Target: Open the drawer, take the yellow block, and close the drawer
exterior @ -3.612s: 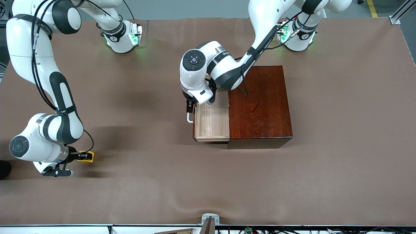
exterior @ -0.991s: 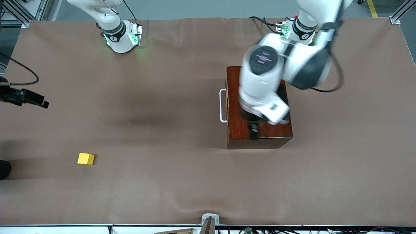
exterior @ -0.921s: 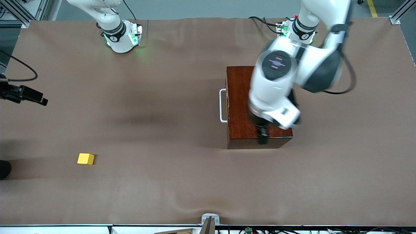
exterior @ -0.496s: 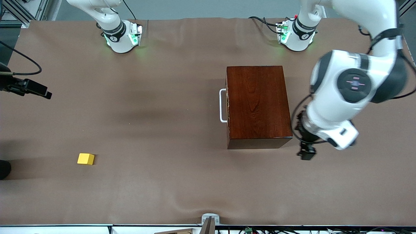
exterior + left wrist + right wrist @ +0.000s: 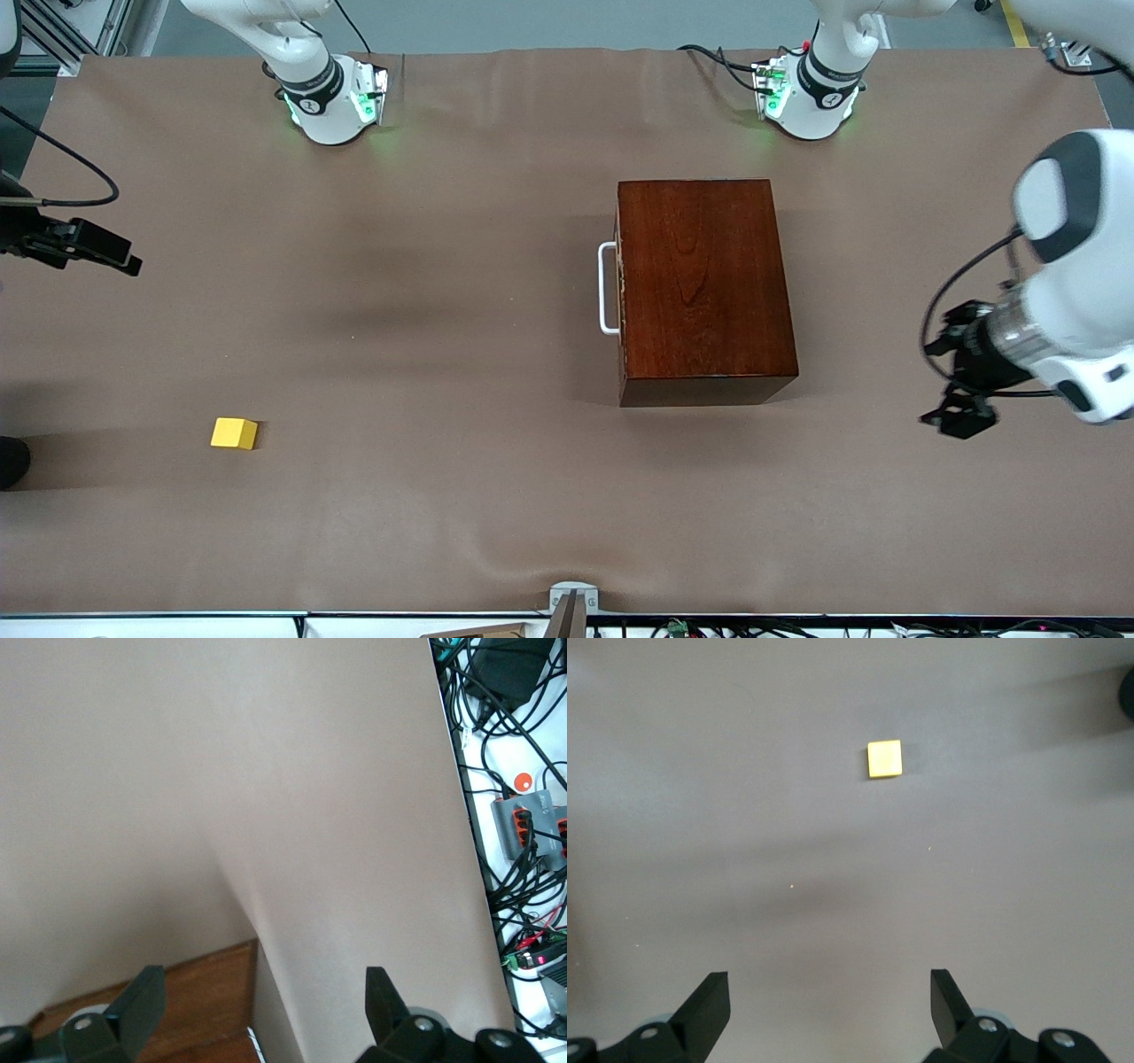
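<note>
The drawer [image 5: 620, 288] of the reddish-brown box [image 5: 704, 292] is shut, and its white handle [image 5: 607, 288] faces the right arm's end. The yellow block [image 5: 234, 433] lies on the table toward the right arm's end, nearer to the front camera than the box. It also shows in the right wrist view [image 5: 884, 758]. My right gripper [image 5: 828, 1005] is open and empty, raised over the table's right-arm end [image 5: 106, 255]. My left gripper [image 5: 261, 1010] is open and empty, over the table toward the left arm's end [image 5: 961, 416]. A corner of the box [image 5: 195, 1001] shows between its fingers.
The brown table cover [image 5: 443, 310] has a wrinkle near the front edge. Cables and power strips [image 5: 523, 815] lie off the table's edge in the left wrist view. The arm bases [image 5: 332, 97] stand along the edge farthest from the front camera.
The drawer has gone from open to shut. My right gripper has let go of the yellow block and lifted away. My left arm has swung off the box toward its own end.
</note>
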